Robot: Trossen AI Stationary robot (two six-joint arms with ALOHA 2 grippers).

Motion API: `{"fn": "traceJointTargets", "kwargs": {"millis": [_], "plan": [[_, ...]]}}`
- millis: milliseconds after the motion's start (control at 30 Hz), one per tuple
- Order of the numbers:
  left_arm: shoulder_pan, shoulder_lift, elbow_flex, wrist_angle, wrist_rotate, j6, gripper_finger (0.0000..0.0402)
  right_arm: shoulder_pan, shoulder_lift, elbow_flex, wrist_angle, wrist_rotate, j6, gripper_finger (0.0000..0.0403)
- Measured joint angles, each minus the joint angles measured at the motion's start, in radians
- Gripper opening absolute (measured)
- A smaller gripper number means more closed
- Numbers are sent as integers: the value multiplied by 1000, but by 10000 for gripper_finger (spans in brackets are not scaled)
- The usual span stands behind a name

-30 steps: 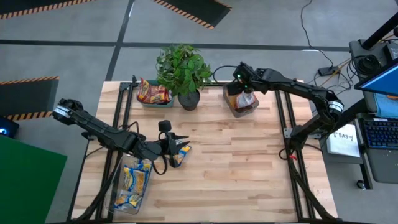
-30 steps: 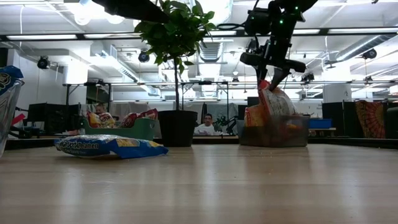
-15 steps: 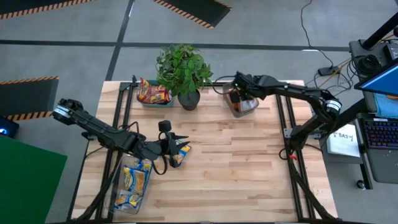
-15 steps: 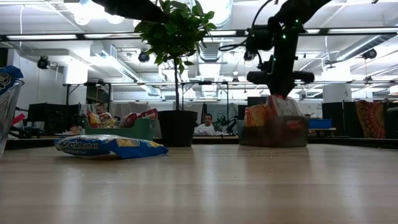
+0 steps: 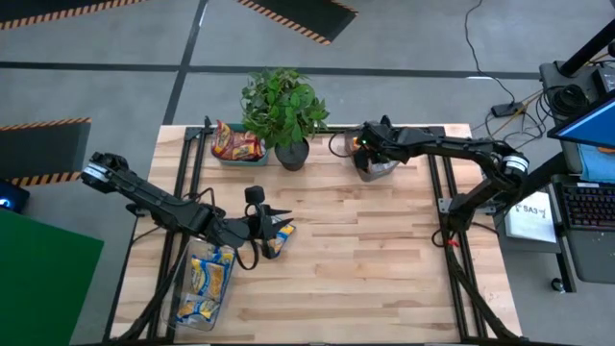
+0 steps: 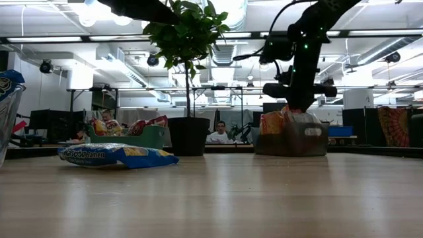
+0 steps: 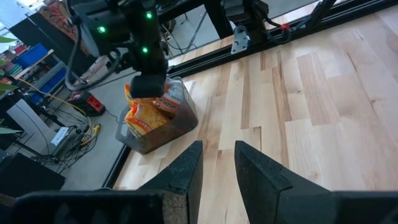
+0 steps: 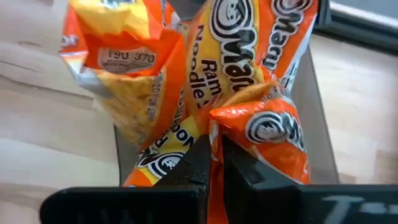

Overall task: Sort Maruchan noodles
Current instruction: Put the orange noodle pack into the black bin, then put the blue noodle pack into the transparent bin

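Wooden planks of the table [image 5: 384,269] are carrying everything, and three bins are sharing them. A clear bin [image 5: 204,286] at the near left corner is holding blue-and-yellow packets, a green tray [image 5: 240,154] beside the potted plant [image 5: 283,111] is holding red ones, and a clear tub [image 5: 375,165] at the far right is filling with orange packets [image 8: 249,74].

The right arm is reaching over that tub, and the right gripper [image 8: 214,162] is sitting down among the orange packets, its fingers nearly together and pinching a fold of one orange wrapper. The left gripper [image 5: 281,224] is hovering over the one loose blue-and-yellow packet [image 6: 115,155] lying flat on the wood near the clear bin, fingers spread a little and holding nothing.

Judging from this, the risk is at the tub: the packets are standing crammed and tilted, so if the fingers are lifting away with the wrapper pinched, the packet may be coming back out or dragging a neighbour over the rim. On the left, a flat slippery packet may be sliding under the fingertips rather than rising.

Much is staying hidden. The right arm is covering most of the tub from above, the left gripper is overlapping the loose packet, and the count of packets in each bin is not readable.
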Motion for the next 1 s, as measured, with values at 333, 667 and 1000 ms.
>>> {"fn": "traceJointTargets", "kwargs": {"millis": [333,667,1000], "plan": [[0,0,2,0,0,1,76,0,-8,108,-74,-3,-180,49],[2,0,26,16,-24,-67,76,7,-46,142,-196,0,-319,160],[-6,54,11,-2,-5,-436,76,114,-281,75,-188,4,-336,230]]}}
